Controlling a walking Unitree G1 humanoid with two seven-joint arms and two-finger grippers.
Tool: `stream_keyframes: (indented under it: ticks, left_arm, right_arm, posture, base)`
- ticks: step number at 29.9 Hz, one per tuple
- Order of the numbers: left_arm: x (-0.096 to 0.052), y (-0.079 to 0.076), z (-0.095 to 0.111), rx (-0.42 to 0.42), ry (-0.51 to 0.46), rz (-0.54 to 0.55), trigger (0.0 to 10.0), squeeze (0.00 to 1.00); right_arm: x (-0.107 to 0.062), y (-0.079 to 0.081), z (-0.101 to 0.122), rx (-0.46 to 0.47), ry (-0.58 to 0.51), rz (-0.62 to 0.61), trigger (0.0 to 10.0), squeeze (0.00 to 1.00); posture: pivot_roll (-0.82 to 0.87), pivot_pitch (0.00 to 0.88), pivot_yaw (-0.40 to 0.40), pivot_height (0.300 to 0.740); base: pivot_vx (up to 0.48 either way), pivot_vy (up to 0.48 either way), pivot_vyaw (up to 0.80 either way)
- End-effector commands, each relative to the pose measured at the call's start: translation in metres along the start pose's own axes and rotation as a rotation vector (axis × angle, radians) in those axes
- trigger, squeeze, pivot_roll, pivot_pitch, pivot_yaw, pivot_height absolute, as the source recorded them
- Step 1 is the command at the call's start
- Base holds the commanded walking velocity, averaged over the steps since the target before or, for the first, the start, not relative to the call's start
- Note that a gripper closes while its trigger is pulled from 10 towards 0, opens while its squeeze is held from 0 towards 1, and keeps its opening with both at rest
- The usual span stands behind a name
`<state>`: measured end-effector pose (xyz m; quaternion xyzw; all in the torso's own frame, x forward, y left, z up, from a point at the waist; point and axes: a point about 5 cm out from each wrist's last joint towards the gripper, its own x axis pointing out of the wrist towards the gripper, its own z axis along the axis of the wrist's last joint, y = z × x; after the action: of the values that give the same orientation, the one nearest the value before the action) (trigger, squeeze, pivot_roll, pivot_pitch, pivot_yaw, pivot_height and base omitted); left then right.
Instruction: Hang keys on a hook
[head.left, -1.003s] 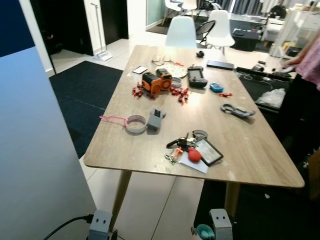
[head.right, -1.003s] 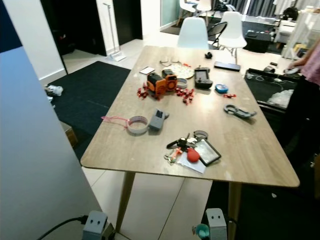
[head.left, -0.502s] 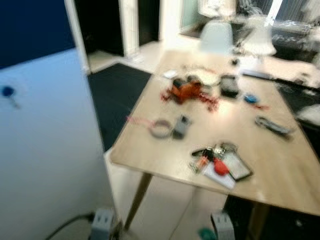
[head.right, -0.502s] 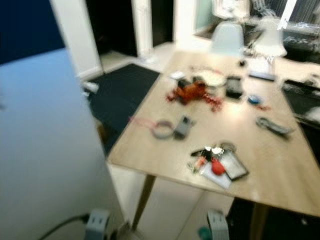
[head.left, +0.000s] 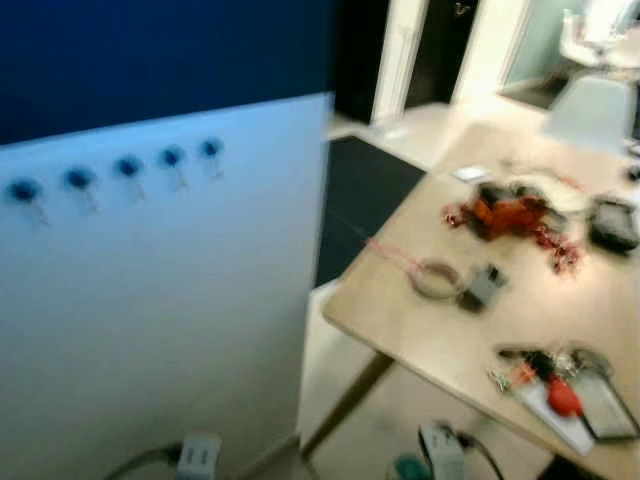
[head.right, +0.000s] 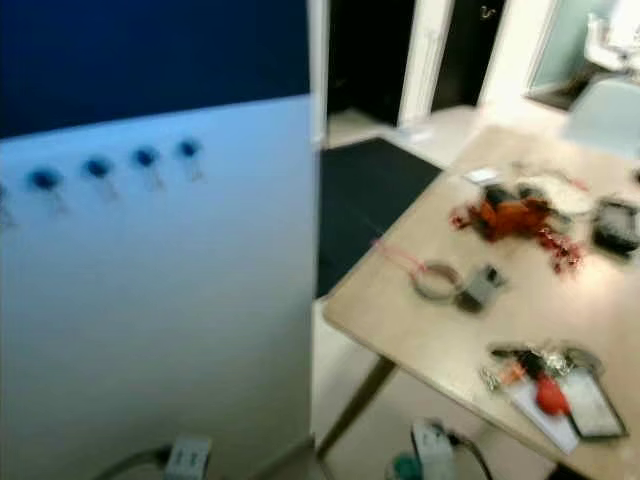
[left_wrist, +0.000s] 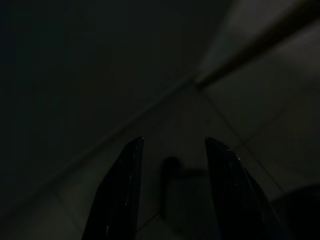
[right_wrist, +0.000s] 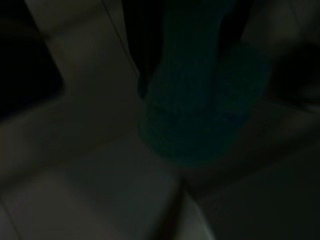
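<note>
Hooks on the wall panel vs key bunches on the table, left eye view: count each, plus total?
Hooks: 5, blue, in a row on the pale panel
Key bunches: 1, on the table, blurred
Total: 6

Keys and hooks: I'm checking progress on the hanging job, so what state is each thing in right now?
Keys to hang: held in the right gripper.
Hooks: a row of blue ones on the white panel, nothing hanging on them.
Tape roll: flat on the table.
Left tool: open, empty, hanging low over the floor.
</note>
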<state>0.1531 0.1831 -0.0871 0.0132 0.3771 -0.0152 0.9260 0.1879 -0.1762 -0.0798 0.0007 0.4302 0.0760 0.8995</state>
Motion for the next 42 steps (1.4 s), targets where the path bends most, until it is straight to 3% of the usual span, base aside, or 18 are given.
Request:
stream_keyframes:
  ticks: [1,15,21,35,39,42]
  left_arm:
    - [0.000,-0.001,-0.002,-0.009,0.023,-0.003,10.0,0.00]
    - [0.002,0.011,-0.003,0.007,0.082,0.039,10.0,0.00]
    - [-0.001,0.016,-0.006,0.013,0.080,0.043,10.0,0.00]
    - [-0.004,0.017,-0.013,-0.022,0.108,0.049,10.0,0.00]
    - [-0.005,0.018,-0.015,-0.018,0.114,0.046,10.0,0.00]
    - [-0.005,0.018,-0.015,-0.017,0.115,0.044,10.0,0.00]
  right_arm:
    - [-0.003,-0.005,-0.009,0.002,0.033,-0.011,10.0,0.00]
    - [-0.002,0.003,-0.014,0.041,0.047,-0.015,10.0,0.00]
    - [-0.005,-0.006,-0.020,0.125,0.045,-0.072,10.0,0.00]
    - [-0.009,-0.013,-0.026,0.136,0.054,-0.094,10.0,0.00]
    - [-0.010,-0.015,-0.027,0.218,0.035,-0.127,10.0,0.00]
    - [-0.010,-0.015,-0.027,0.225,0.029,-0.128,10.0,0.00]
  posture:
    - [0.05,0.000,-0.062,0.740]
    - [0.07,0.000,-0.035,0.740]
    - [0.07,0.000,-0.035,0.740]
    - [0.07,0.010,-0.025,0.740]
    - [0.07,0.010,-0.021,0.740]
    - [0.07,0.010,-0.021,0.740]
  base:
    - [0.000,0.000,0.80]
    - [0.000,0.000,0.80]
    - [0.000,0.000,0.80]
    - [0.000,0.000,0.80]
    - [0.000,0.000,0.00]
    - [0.000,0.000,0.00]
